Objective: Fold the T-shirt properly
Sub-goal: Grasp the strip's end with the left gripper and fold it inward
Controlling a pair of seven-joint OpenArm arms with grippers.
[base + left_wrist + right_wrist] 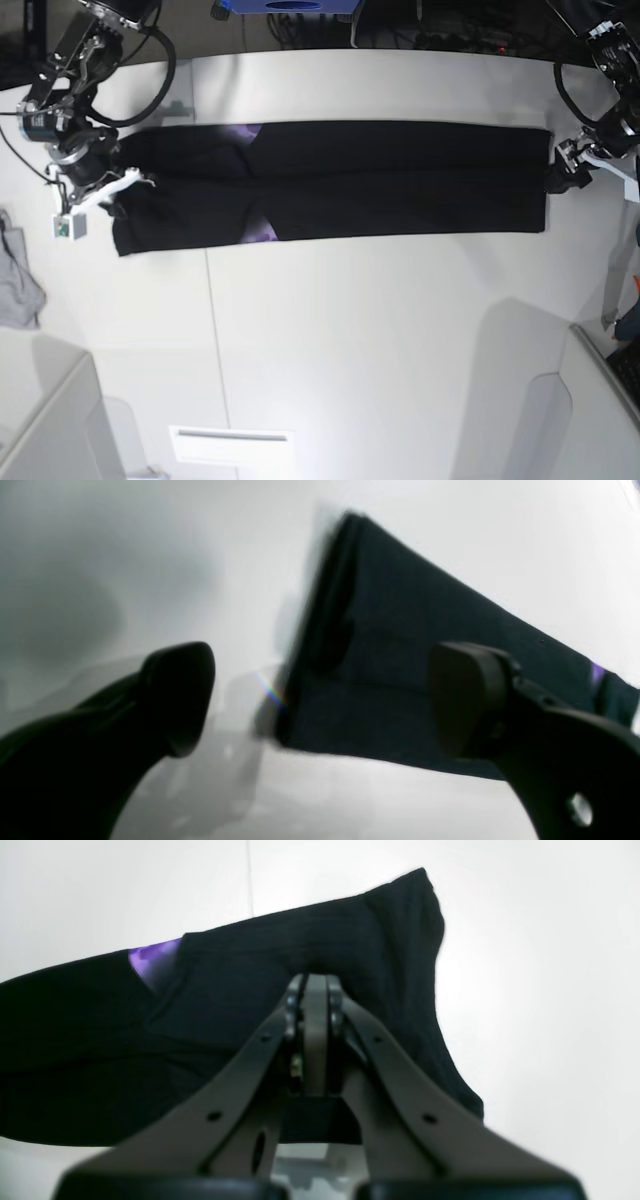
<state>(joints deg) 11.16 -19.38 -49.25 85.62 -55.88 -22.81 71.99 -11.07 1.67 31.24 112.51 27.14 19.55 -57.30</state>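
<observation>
Although the T-shirt (pixel 330 180) already lies as a long, narrow black band across the far half of the white table (pixel 380 340), its sides seemingly folded inward, the folding looks only partly done. A sliver of the purple print (pixel 262 232) peeks out near the band's collar end, and nothing has yet been folded along its length.

The left gripper (pixel 320 700) stands at one short end of the band with its jaws spread wide; the cloth's edge lies between and beyond the two pads, and no fabric is pinched (the wrist picture is blurred, so whether a pad brushes the cloth I cannot say). The right gripper (pixel 314 990) is at the opposite end, its jaws brought fully together over the black fabric; it is holding nothing there, hovering above the cloth.

What remains, by my reckoning, is to bring one end over toward the other, likely more than once, until the band becomes a compact rectangle. A small grey cloth (pixel 18 275) lies apart at the table's edge, uninvolved.
</observation>
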